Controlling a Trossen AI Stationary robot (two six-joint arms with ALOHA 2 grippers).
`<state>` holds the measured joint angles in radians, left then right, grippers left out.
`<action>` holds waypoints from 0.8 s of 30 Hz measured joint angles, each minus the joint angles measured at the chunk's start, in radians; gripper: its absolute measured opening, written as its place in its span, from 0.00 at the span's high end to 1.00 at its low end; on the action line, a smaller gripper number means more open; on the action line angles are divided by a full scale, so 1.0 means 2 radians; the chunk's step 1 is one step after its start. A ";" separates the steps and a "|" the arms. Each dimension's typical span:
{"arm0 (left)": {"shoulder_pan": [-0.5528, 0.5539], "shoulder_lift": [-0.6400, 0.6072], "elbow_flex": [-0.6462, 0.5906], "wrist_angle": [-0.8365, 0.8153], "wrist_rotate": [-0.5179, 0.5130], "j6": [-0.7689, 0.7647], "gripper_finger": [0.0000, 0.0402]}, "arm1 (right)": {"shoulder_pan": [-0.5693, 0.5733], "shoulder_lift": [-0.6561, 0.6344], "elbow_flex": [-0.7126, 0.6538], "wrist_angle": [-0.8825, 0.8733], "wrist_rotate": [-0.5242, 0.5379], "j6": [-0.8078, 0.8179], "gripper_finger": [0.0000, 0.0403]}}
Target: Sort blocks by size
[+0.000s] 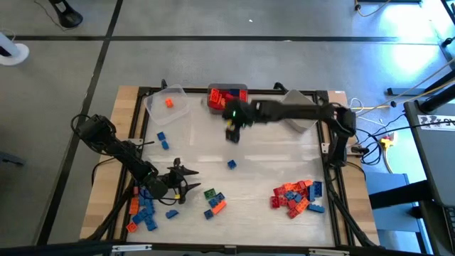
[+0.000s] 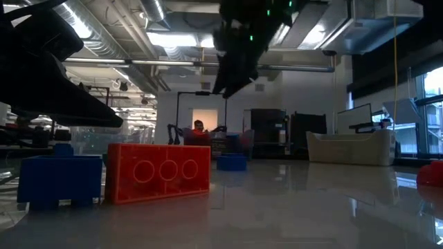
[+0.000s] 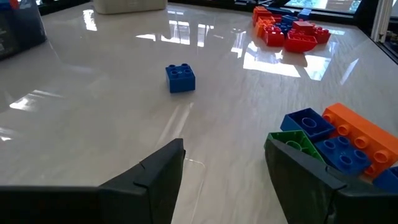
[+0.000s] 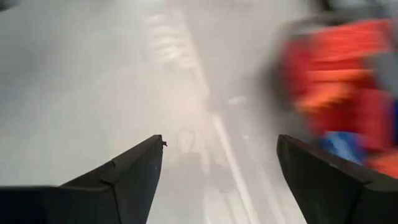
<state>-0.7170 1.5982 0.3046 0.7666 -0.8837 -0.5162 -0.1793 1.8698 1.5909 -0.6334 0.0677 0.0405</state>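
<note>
Right gripper [image 1: 232, 131]: fingers spread wide, nothing between them; near the far edge of the table [image 1: 270, 153], just beside the grey bin [image 1: 227, 97] of red blocks.
Left gripper [image 1: 186, 179]: part open, empty, near the front-left corner.
Blocks: blue-orange pile [image 1: 146, 210] front-left; red-orange pile [image 1: 296, 197] front-right; single blue block [image 1: 232, 164] mid-table.
Clear bin [image 1: 168, 105]: far-left corner.
</note>
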 joint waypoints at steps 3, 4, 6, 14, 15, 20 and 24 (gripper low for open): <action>0.000 0.000 0.000 0.000 0.000 -0.001 0.47 | 0.058 0.004 0.000 0.003 -0.017 -0.009 0.22; 0.000 0.000 0.000 0.000 0.000 -0.002 0.47 | 0.077 0.006 0.000 0.007 -0.017 -0.011 0.22; 0.000 0.000 0.000 0.000 0.000 -0.003 0.47 | 0.115 0.009 -0.001 0.012 -0.017 -0.014 0.22; 0.001 0.000 0.000 0.004 0.000 -0.001 0.47 | 0.234 0.033 0.000 0.081 -0.013 0.003 0.22; 0.002 0.000 0.000 0.004 0.000 -0.001 0.47 | 0.244 0.036 0.000 0.097 -0.013 0.006 0.22; 0.004 0.000 -0.001 0.004 0.000 -0.003 0.47 | 0.286 0.060 0.000 0.112 -0.011 0.003 0.22; 0.004 0.000 0.002 0.015 0.005 0.004 0.47 | 0.304 0.088 -0.001 0.110 0.001 0.008 0.22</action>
<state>-0.7086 1.5978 0.3091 0.7962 -0.8742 -0.5082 0.4283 2.0449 1.5894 -0.4133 0.0690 0.0566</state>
